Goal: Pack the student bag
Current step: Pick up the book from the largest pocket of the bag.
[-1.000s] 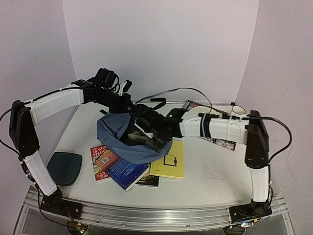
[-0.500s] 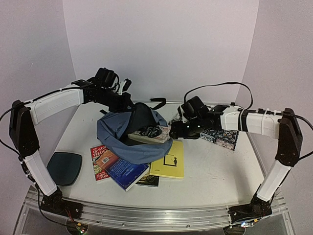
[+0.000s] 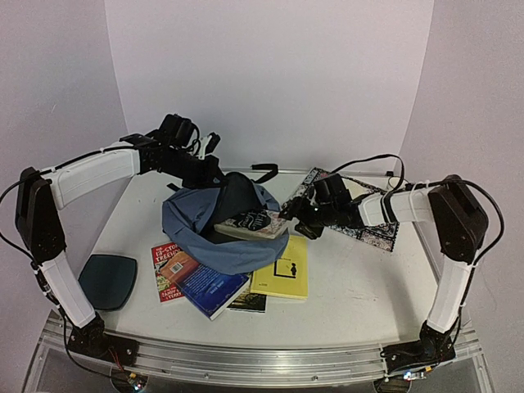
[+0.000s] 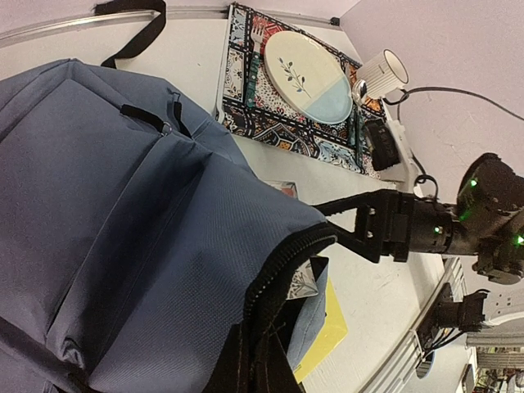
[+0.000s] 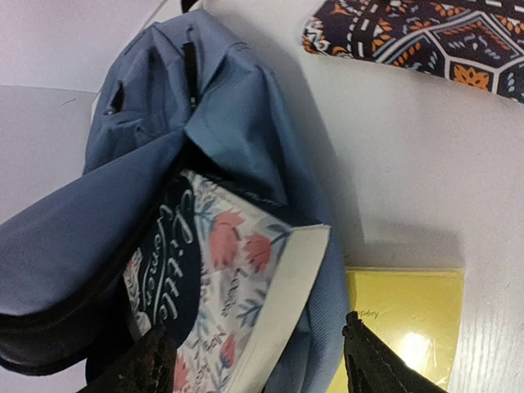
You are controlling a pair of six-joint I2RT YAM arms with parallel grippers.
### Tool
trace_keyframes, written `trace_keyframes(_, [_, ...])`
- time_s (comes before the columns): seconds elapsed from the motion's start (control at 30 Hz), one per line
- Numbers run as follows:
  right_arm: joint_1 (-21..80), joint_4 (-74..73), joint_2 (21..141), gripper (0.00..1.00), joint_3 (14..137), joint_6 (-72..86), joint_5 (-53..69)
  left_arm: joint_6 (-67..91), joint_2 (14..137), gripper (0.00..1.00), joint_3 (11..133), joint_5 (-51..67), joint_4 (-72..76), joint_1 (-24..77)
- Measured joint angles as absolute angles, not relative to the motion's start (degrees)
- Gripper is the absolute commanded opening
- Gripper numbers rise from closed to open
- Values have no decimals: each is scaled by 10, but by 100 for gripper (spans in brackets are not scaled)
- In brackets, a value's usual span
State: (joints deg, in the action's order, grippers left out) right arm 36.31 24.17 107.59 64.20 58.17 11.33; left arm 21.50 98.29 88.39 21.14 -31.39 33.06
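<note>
Two views show left pincer [image 3: 211, 170] clamping student bag [image 3: 201, 225]; all three show right pincer [image 5: 262, 360] apart.

Slate-blue student bag [image 3: 190, 228], yellow book [image 3: 287, 270]

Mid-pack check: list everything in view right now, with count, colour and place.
student bag: 1, slate blue, table centre
floral book: 1, navy and pink, half inside the bag's mouth
yellow book: 1, yellow, in front of the bag
blue book: 1, blue, left of the yellow book
red book: 1, red, partly under the blue book
dark book: 1, mostly hidden under those books
pad: 1, dark teal, near-left
placemat: 1, patterned, far right
plate: 1, cream and pale blue, on the placemat
cup: 1, white, at the placemat's corner
left gripper: shut on the bag's rim
right gripper: open, beside the floral book
</note>
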Motion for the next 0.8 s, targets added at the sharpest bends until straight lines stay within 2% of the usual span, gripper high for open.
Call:
trace_keyframes(0.13, [358, 261, 1105, 69, 642, 609, 114, 215, 983, 0, 884, 214, -314, 331])
trace_keyframes(0.27, [357, 296, 1120, 63, 642, 628, 130, 216, 983, 0, 883, 217, -314, 331])
trace_keyframes(0.5, [357, 380, 1162, 46, 644, 669, 183, 220, 982, 0, 880, 224, -313, 331])
trace_keyframes(0.67, [353, 390, 1163, 27, 647, 679, 200, 221, 982, 0, 880, 225, -313, 331])
trace_keyframes(0.8, [352, 409, 1162, 22, 650, 687, 211, 221, 982, 0, 880, 223, -313, 331])
